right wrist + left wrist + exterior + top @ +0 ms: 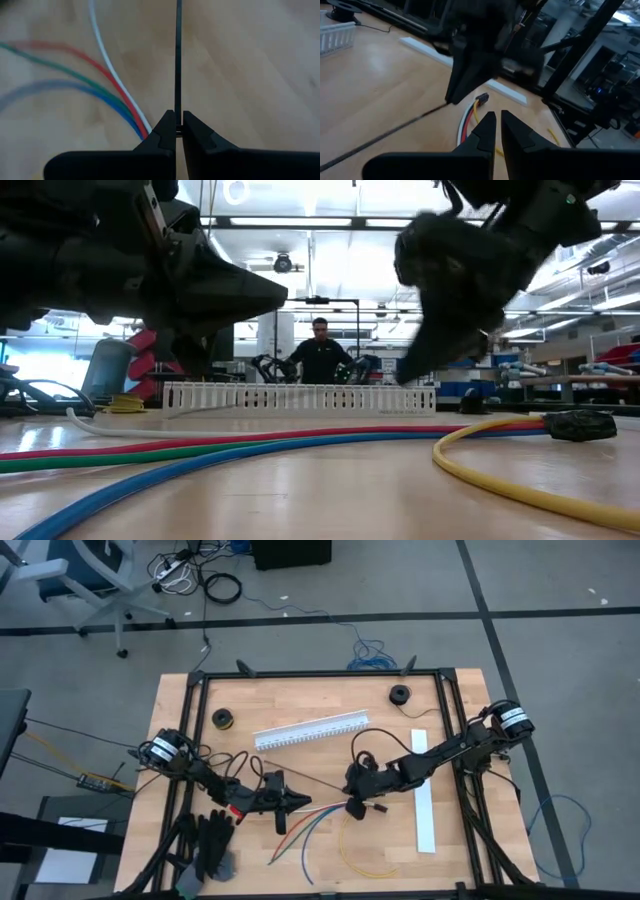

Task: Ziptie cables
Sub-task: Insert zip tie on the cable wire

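Both grippers meet low at centre frame, where we see the cables (pixel 310 830) fanned out. The right gripper (pixel 352 802) pinches a thin black ziptie (pixel 178 60); the left gripper (pixel 296 802) sits nearly closed, empty.

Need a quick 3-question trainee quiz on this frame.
1. True or false: the right hand is shut on the thin black plastic strip.
2. Which thin loose cable curves apart from the others? A yellow, B blue, C green.
3. Fill in: ___ small round black spools sit on the pale wooden table.

Key: 1 true; 2 A, the yellow cable; 3 two.
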You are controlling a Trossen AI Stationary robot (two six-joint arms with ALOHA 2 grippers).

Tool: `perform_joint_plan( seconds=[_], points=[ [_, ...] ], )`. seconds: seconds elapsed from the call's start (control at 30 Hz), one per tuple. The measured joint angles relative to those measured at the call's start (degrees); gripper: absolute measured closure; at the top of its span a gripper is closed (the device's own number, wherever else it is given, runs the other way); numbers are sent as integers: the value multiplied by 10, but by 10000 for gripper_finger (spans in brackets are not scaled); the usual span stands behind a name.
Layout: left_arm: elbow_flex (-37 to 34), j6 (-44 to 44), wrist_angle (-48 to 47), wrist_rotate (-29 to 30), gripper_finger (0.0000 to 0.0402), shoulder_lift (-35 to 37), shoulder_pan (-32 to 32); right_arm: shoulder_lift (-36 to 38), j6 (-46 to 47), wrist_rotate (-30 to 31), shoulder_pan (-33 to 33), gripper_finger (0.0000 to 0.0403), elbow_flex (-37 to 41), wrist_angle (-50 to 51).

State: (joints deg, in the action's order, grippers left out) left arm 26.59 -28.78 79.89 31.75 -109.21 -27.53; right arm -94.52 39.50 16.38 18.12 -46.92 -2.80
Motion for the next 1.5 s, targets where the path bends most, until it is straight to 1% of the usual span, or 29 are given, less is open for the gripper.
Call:
perform_joint_plan(
  seconds=[0.1, 0.2, 0.37, 0.57, 0.67, 0.77, 0.87, 1.07, 1.17, 1.37, 1.5],
  points=[
    [0, -1, -3, -2, 399, 0, 0, 0, -6, 36, 10, 399, 0, -81],
    [0, 0, 1, 0, 399, 0, 0, 0, -34, 64, 19, 399, 0, -154],
    [0, 0, 39, 23, 399, 0, 1, 0, -60, 110, 29, 399, 0, -215],
    [0, -16, 97, 96, 399, 0, 2, 0, -61, 110, 29, 399, 0, -233],
    [5, -45, 100, 120, 399, 1, 4, -1, -69, 116, 29, 399, 0, -265],
    [18, -73, 102, 121, 400, 1, 9, -1, -79, 118, 24, 399, 0, -304],
    [32, -72, 100, 121, 400, 1, 11, -1, -76, 104, 17, 399, 0, -321],
    [66, -23, 101, 94, 400, 1, 11, -1, -76, 101, 16, 399, 0, -346],
    [79, 15, 101, 94, 400, 1, 10, 1, -83, 102, 17, 399, 2, -359],
    [79, 57, 101, 82, 400, 10, 9, 2, -92, 99, 26, 399, 2, -379],
    [79, 105, 98, 77, 400, 23, 3, 2, -92, 97, 32, 399, 1, -384]
  ],
)
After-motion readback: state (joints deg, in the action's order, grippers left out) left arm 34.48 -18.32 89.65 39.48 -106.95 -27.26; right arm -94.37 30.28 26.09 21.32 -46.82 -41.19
